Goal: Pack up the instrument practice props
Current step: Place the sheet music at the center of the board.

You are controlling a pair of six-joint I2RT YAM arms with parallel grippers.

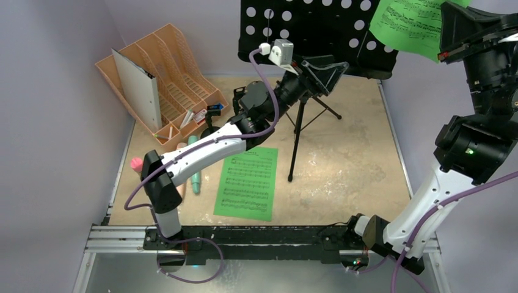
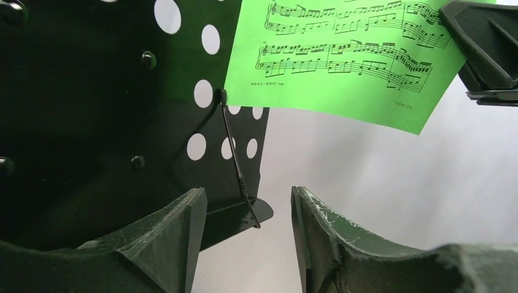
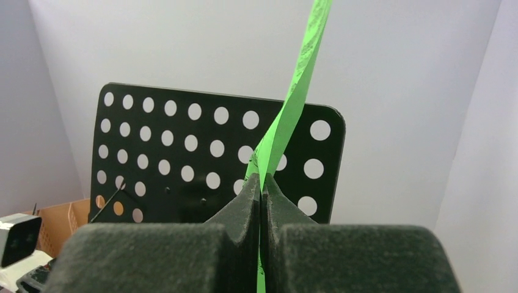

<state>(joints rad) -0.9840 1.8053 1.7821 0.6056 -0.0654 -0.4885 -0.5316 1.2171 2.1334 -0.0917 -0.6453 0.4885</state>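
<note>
Green sheet [image 1: 406, 24] of music is up in the air at the far right. The right gripper [image 3: 261, 195] has its jaws pressed together on the sheet's edge, so the paper is pinched flat between them. From the right wrist view the page shows edge-on, curling upward out of the fingers. The black perforated music desk [image 1: 317, 30] stands just behind it.

The desk sits on its tripod [image 1: 297, 131] at the far middle of the table [image 1: 354, 171], legs splayed on the tabletop. The left gripper [image 2: 247, 207] is raised right by the desk's lower edge with its jaws spread wide and nothing between them. In the left wrist view the corner of the desk's little ledge shows in the gap, but I can't tell if anything is touching.

A second green page [image 1: 247, 183] lies flat on the near middle of the table. The teal microphone [image 1: 194, 174] lies to its left, partly under the left arm, and the pink microphone [image 1: 137, 163] pokes out further left. The orange file rack [image 1: 177, 61] is in the far left corner with the grey binder [image 1: 137, 79] standing in one of its slots.
</note>
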